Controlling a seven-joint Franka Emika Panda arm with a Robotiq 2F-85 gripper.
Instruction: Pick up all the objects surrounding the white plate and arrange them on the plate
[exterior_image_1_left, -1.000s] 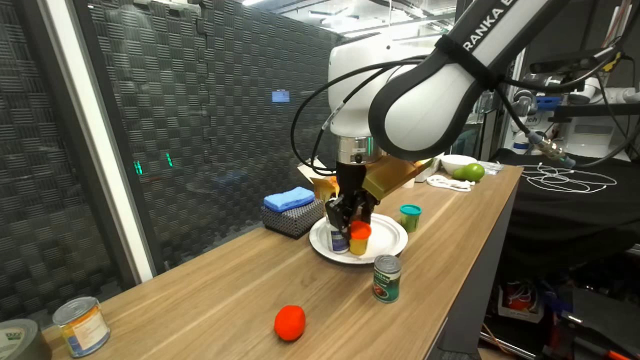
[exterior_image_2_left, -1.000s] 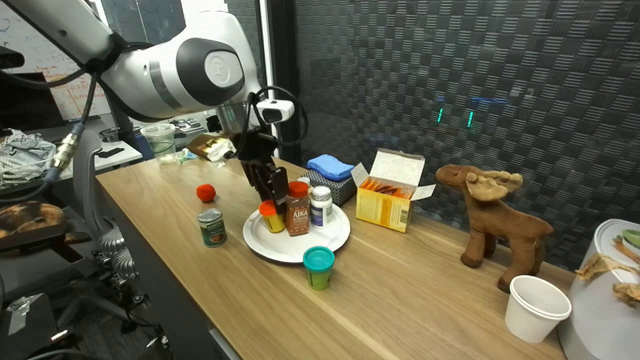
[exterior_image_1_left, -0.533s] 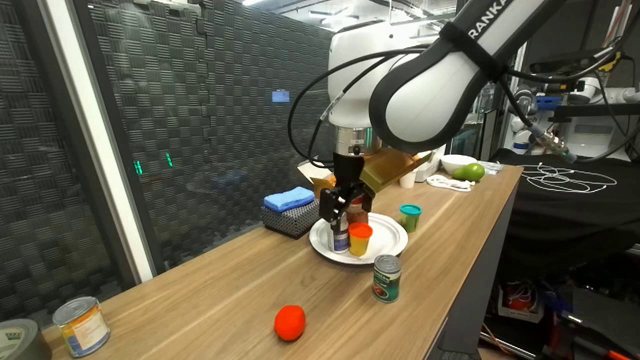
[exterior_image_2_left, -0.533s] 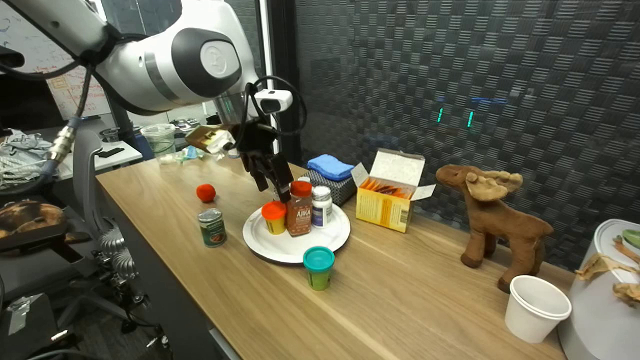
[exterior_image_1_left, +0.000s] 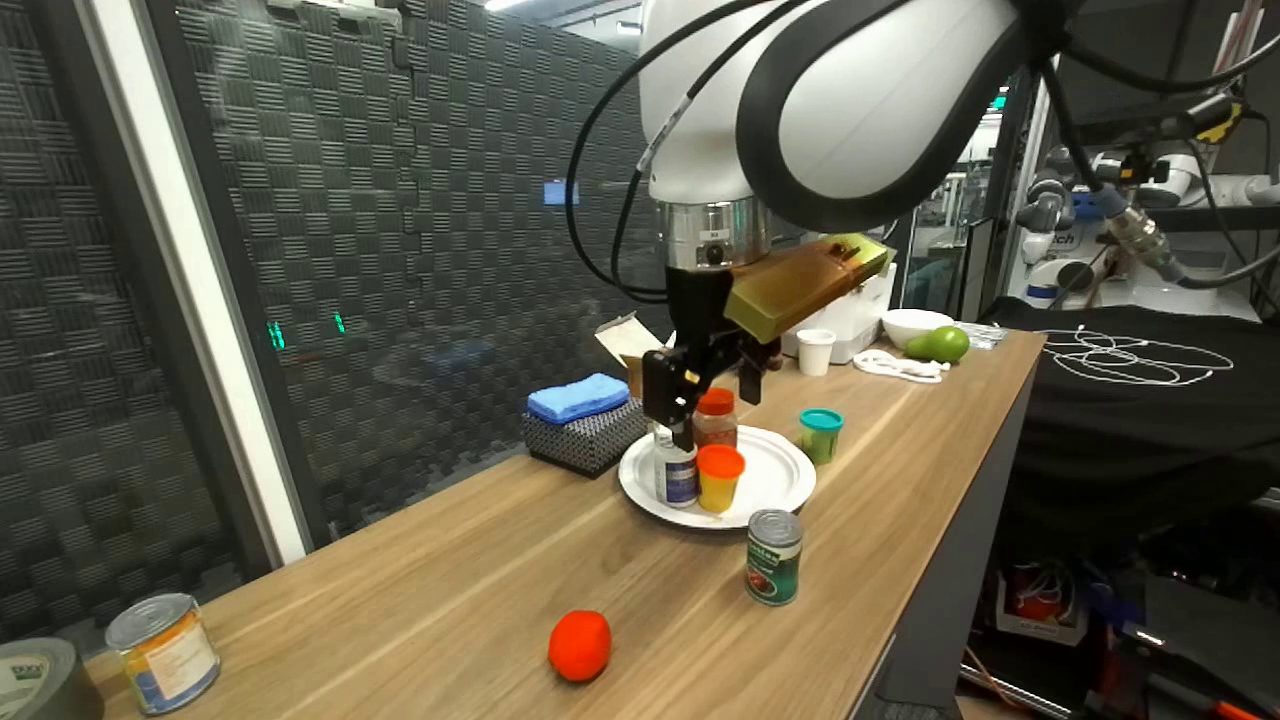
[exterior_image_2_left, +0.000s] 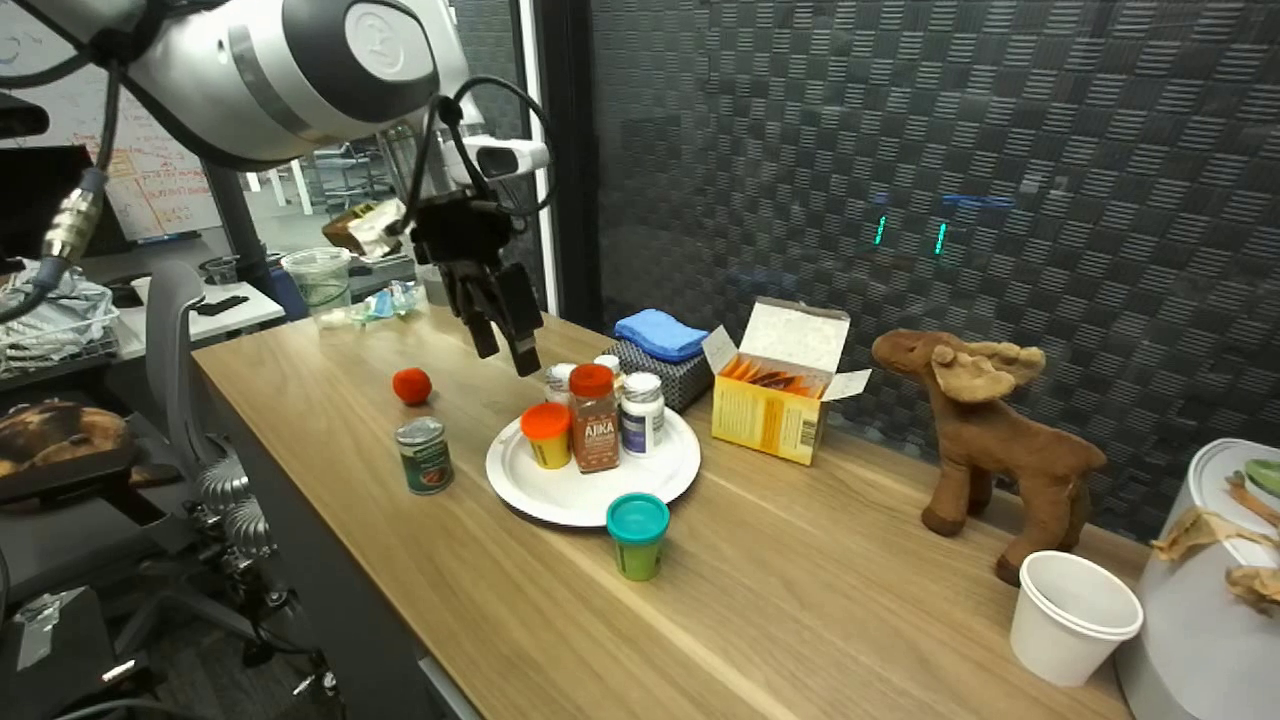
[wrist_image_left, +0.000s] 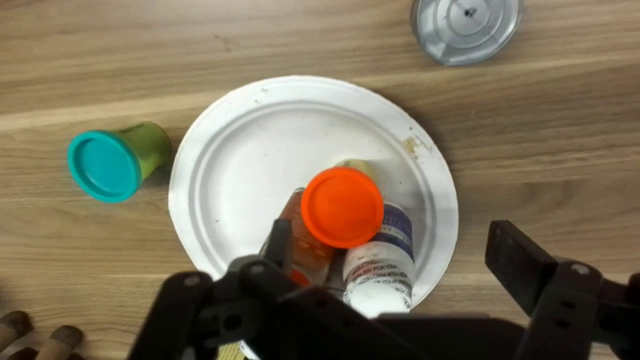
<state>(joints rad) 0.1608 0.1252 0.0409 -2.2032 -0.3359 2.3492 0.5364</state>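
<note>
My gripper (exterior_image_2_left: 508, 352) hangs above the white plate (exterior_image_2_left: 560, 505), jaws wide apart with nothing between them. On the plate stand an orange cup (exterior_image_2_left: 546, 440) with a yellow body, a red-capped sauce bottle (exterior_image_2_left: 595, 430) and white bottles (exterior_image_2_left: 642, 425), grouped close together. In the wrist view the orange lid (wrist_image_left: 342, 207) covers part of the sauce bottle and a white bottle (wrist_image_left: 380, 275). Off the plate, on the wood, are the teal cup (wrist_image_left: 105, 166) close to its rim, the dark green can (exterior_image_1_left: 773, 560) and the red ball-like fruit (exterior_image_1_left: 580, 646).
A blue cloth (exterior_image_1_left: 578, 397) lies on a dark box near the plate. Beyond it are an open yellow box (exterior_image_2_left: 770, 420), a plush moose (exterior_image_2_left: 1000, 450) and white paper cups (exterior_image_2_left: 1070, 620). A pale-labelled tin (exterior_image_1_left: 165, 655) and a tape roll (exterior_image_1_left: 45, 680) sit at the table's far end.
My gripper has let go of the orange cup, spread its jaws and risen well above the plate. The cup stays standing on the plate; the other items have not moved.
</note>
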